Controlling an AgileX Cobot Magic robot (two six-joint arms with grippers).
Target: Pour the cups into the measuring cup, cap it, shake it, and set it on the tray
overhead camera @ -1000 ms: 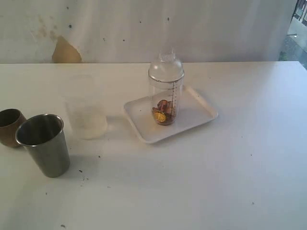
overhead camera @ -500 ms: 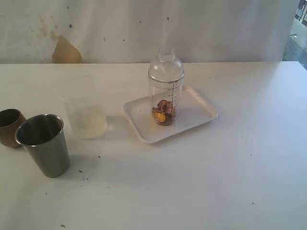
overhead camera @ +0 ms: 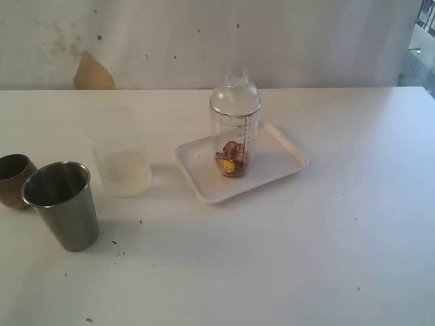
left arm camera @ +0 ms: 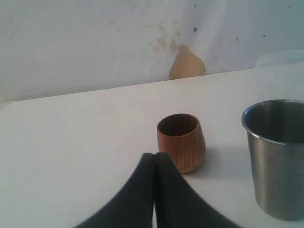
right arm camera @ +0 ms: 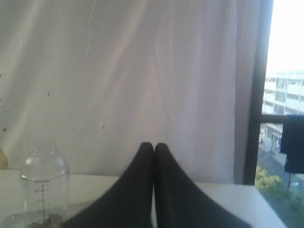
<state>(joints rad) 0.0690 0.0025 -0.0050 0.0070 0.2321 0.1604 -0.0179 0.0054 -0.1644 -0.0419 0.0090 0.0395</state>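
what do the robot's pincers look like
The left pincer and right pincer look alike: two smooth matte black fingers, broad at the base and curving in to narrow rounded tips. No cables or markings show, and the arms are out of view.

We recorded a white bench [overhead camera: 326, 258] with scattered dark specks. Directly on it stood a brown cup [overhead camera: 13, 178] just beside a steel tumbler [overhead camera: 62, 204], a frosted cup [overhead camera: 121, 159] near them, and a white tray [overhead camera: 279, 159] mid-bench.
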